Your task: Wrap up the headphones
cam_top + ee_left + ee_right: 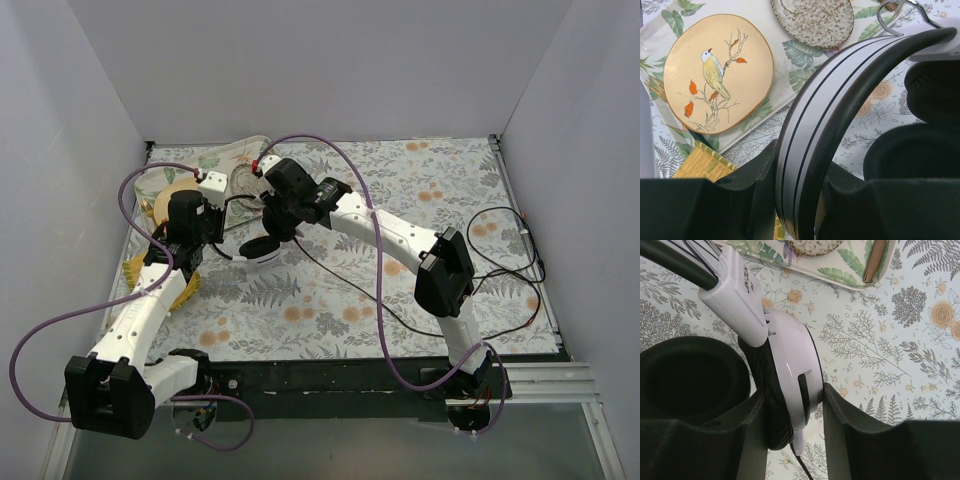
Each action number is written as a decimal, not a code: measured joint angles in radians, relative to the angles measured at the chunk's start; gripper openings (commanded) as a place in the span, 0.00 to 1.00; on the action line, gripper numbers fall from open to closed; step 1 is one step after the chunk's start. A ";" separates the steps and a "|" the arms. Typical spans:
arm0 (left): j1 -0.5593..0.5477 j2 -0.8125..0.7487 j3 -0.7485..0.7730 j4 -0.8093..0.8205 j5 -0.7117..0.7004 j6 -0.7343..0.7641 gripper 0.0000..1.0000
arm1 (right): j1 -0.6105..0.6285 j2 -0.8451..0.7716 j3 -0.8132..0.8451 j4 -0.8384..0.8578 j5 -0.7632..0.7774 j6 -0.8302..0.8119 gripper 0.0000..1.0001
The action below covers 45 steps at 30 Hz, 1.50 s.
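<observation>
Though both arms reach over the left half of the floral-patterned table point(420, 190), the white-and-black over-ear headphones point(262, 247) sit between them. The left gripper point(797, 200) is clamped on the thin curved headband point(825, 115) and the right gripper point(792, 430) on one white ear cup point(790, 375). The thin black cable point(801, 466) leaves that cup's lower end. Near by lies a leaf-print tray point(802, 57) holding a round bird-painted disc point(717, 75).

Both arms reach toward the back left of the floral-cloth table point(430, 180), where the left gripper point(225, 222) and right gripper point(272, 228) meet at the headphones point(262, 250). One white-and-black ear cup shows just below the right gripper. The thin black cable point(497, 209) trails rightward in loose loops. Behind lie a leaf-printed tray point(232, 152) and a yellow disc point(160, 203). Purple robot cables point(310, 138) arch over the arms.
</observation>
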 measured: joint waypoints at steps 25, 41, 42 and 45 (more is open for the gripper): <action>-0.139 0.000 0.093 -0.051 -0.100 0.053 0.46 | -0.009 0.000 0.000 -0.010 0.051 -0.026 0.01; -0.209 0.052 0.076 -0.039 -0.362 0.115 0.00 | 0.002 0.000 0.000 -0.011 0.056 -0.028 0.17; -0.210 0.052 0.076 -0.042 -0.367 0.113 0.00 | 0.003 0.000 0.000 -0.010 0.054 -0.029 0.26; -0.209 0.054 0.076 -0.053 -0.371 0.101 0.00 | 0.000 -0.002 -0.001 -0.008 0.026 -0.039 0.55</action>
